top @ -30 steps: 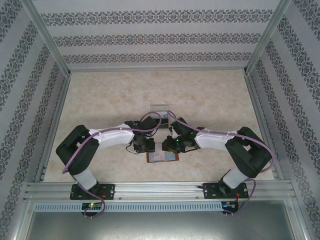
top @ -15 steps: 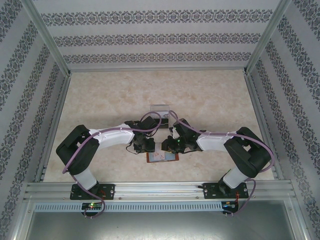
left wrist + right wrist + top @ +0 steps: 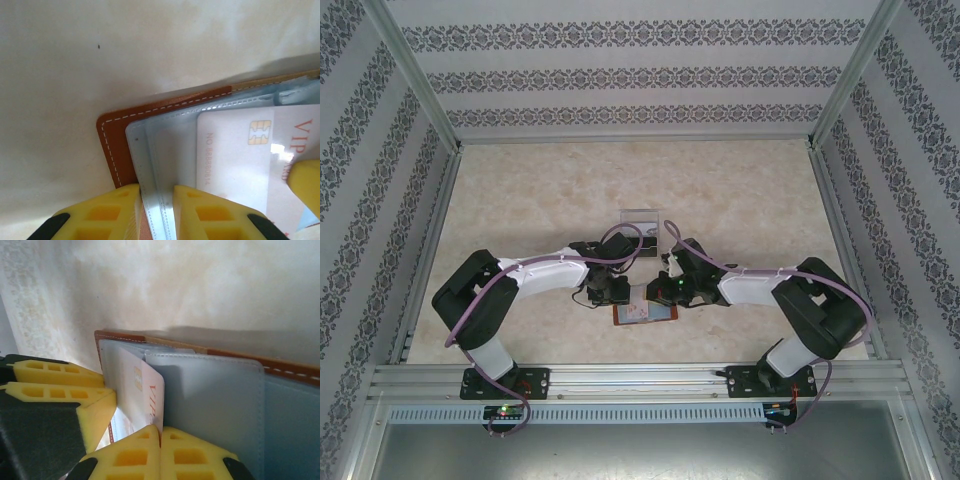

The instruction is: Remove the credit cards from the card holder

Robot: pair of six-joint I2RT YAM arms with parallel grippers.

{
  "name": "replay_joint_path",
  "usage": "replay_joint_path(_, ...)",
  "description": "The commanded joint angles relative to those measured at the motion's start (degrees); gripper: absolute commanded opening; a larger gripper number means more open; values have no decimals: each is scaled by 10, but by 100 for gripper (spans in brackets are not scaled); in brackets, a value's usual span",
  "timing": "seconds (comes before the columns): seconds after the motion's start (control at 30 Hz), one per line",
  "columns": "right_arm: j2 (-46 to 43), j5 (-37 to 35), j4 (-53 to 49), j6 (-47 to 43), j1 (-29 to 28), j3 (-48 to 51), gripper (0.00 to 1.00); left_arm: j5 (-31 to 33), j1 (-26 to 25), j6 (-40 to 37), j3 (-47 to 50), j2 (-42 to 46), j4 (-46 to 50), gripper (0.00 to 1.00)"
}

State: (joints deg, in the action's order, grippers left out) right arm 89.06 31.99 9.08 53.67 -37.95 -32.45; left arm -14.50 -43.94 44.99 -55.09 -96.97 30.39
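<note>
The right gripper point(image 3: 160, 435) is closing on the pale credit card point(image 3: 144, 390), so extraction can soon begin. The left gripper point(image 3: 156, 202), narrowly parted, clamps the card holder point(image 3: 116, 145) near-centre on the counter point(image 3: 740, 190).

Card holder point(image 3: 116, 147): near edge hidden behind left jaws. Credit card point(image 3: 230, 165): VIP lettering readable, right of those jaws.

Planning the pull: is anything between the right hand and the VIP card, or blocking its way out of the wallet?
Nothing visible does. The right hand is closing on the card at its edge. The left hand pins the wallet at its end, beside the card.
</note>
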Motion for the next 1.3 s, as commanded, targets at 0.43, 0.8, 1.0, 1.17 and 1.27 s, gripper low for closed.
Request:
replay_joint_path(0.43, -155, -39, -173, -76, 53, -5, 6, 26, -13, -7, 22, -5, 24, 24)
replay_joint_path(0.8, -217, -68, -296, -161, 74, -89, 5, 27, -12, -5, 9, 32, 18, 26)
replay_joint_path(1.0, -199, -73, -346, -266, 74, -164, 1, 26, -5, -8, 8, 57, 10, 27)
replay_joint_path(1.17, -168, -83, -376, -361, 73, -223, 0, 22, 7, -13, 15, 80, -7, 29)
replay_joint_path(1.27, -139, -92, -403, -430, 71, -262, 0, 21, 13, -14, 22, 92, -16, 30)
